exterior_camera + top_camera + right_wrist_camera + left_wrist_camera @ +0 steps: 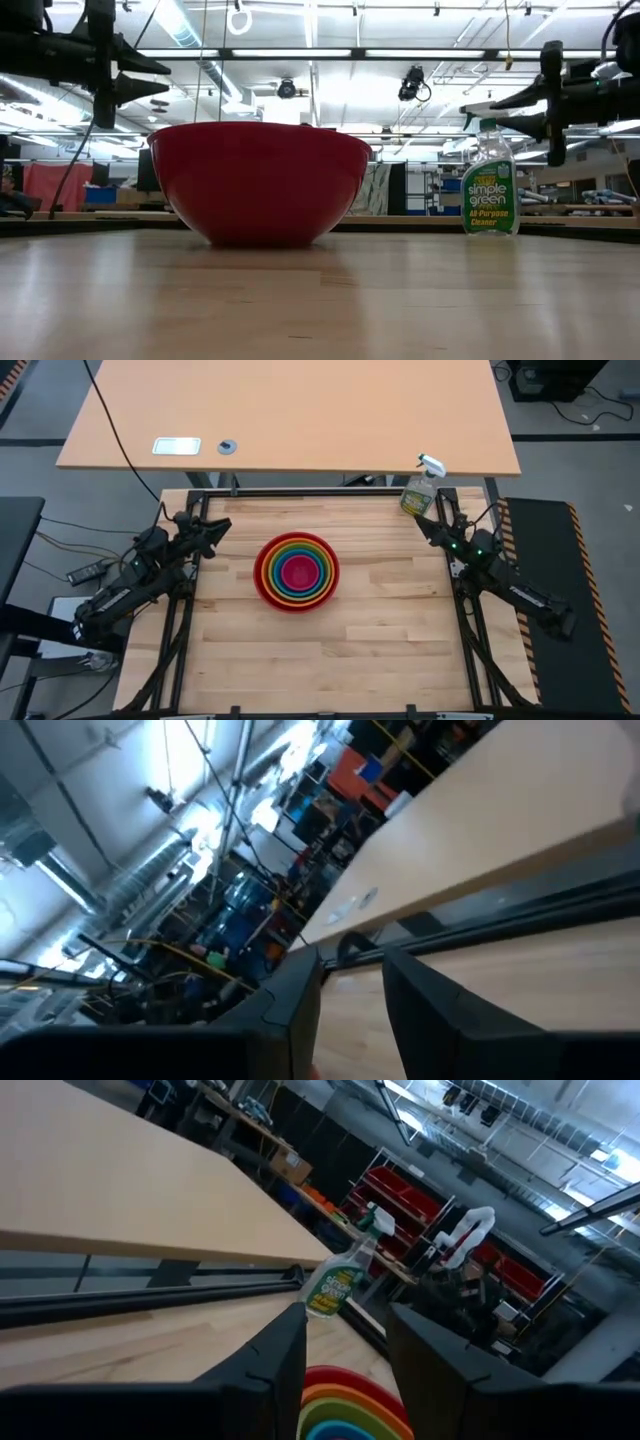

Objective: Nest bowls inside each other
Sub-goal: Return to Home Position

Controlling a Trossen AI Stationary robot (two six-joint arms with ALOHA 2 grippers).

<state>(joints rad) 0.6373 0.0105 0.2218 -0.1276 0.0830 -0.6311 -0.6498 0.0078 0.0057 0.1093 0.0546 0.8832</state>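
Note:
The bowls (297, 570) stand nested in one stack at the middle of the table. The red one (260, 180) is outermost and rests on its base. Orange, green and blue rims ring a magenta pink bowl in the centre. Their rims (345, 1400) also show past my left fingers. My left gripper (215, 528) hovers open at the table's far left edge, pointing level toward the stack and well short of it. My right gripper (425, 525) hovers open at the far right edge, also level, with nothing between its fingers (300, 1000).
A clear spray bottle (420, 488) with a green label (490, 195) stands upright at the table's far right corner, just beyond my right gripper. A light wooden desk (290, 420) lies past the far edge. Bare wood surrounds the stack on all sides.

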